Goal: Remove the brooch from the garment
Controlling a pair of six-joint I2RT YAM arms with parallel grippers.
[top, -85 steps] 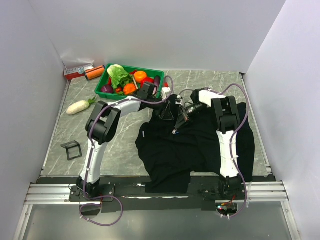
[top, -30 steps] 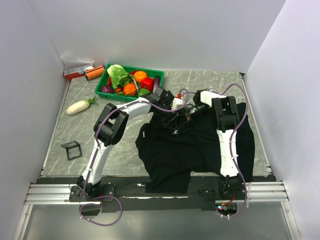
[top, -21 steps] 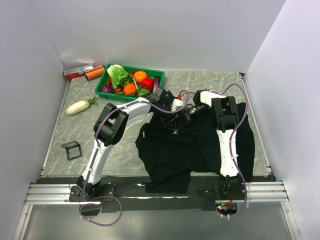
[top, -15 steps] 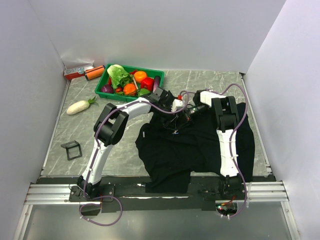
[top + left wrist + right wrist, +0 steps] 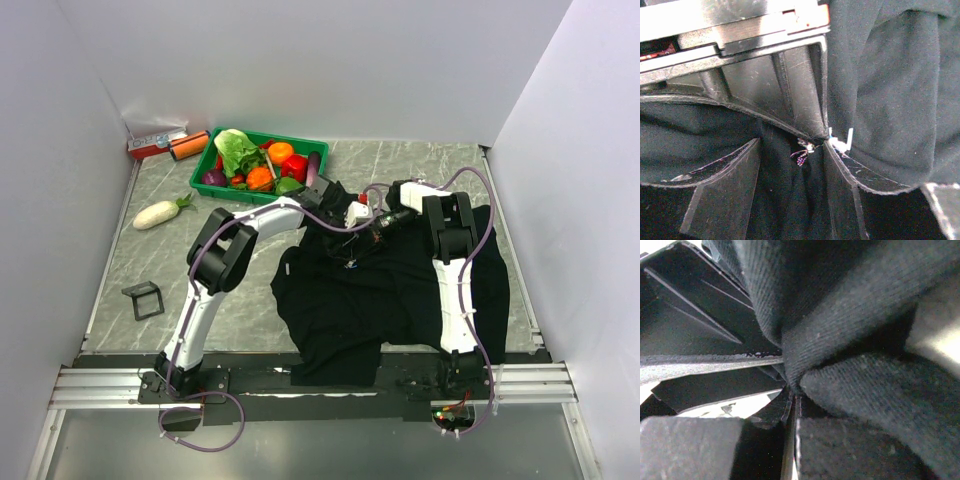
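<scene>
Plain white walls [image 5: 300,60] enclose a grey marbled tabletop [image 5: 420,165]

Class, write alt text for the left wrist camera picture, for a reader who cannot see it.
The left gripper, fingers open, straddles a fold of the black garment, with the tiny bluish-white brooch close by one fingertip. The shut right gripper, at the top of the picture, pinches the fabric right beside the brooch.

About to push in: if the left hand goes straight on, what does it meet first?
The garment: its fold sits between the open fingers of the left hand, probably at the brooch; the shut right hand pinches it just beyond. Depth unclear.
</scene>
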